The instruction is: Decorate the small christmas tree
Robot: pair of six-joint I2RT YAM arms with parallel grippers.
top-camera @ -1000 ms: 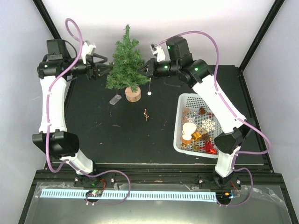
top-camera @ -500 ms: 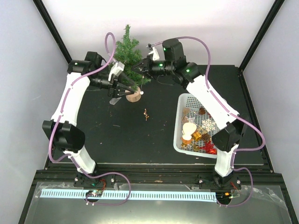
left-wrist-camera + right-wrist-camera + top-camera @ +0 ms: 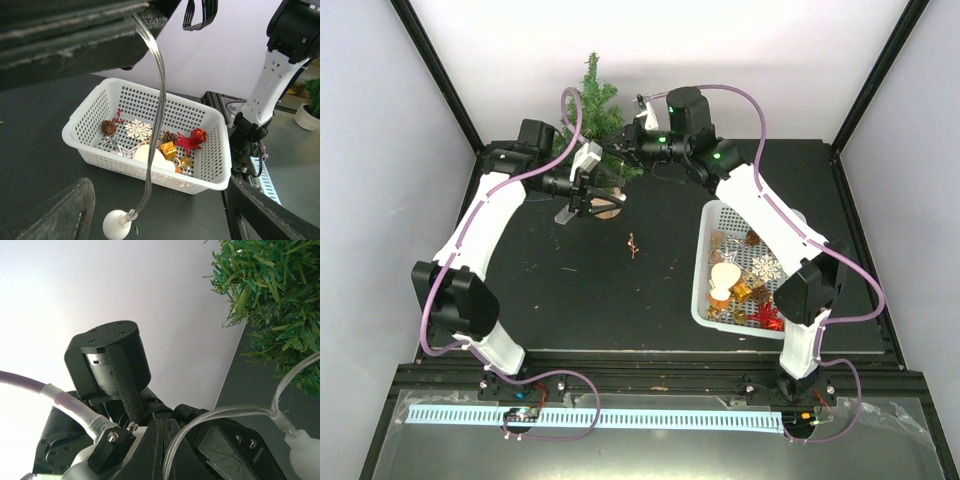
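Note:
The small christmas tree [image 3: 592, 115] stands at the back of the black table on its wooden disc base [image 3: 608, 208]; its branches show in the right wrist view [image 3: 272, 300]. My right gripper [image 3: 623, 150] [image 3: 164, 440] is shut on the clear loop [image 3: 225, 414] of a white ball ornament [image 3: 116, 224], which hangs in front of the tree. My left gripper [image 3: 603, 197] [image 3: 160, 220] is open just below it, one finger [image 3: 70, 210] on each side of the ball, not touching it.
A white basket [image 3: 720, 214] [image 3: 90, 131] at the right holds a snowflake, pine cones, a red star, gold boxes and other ornaments. A small twig ornament [image 3: 633, 244] and a clear piece [image 3: 566, 213] lie on the table near the tree.
My left arm has swung right from beside the tree to in front of it, under the right gripper. My right gripper has shifted left, closer to the tree, with the ball still hanging.

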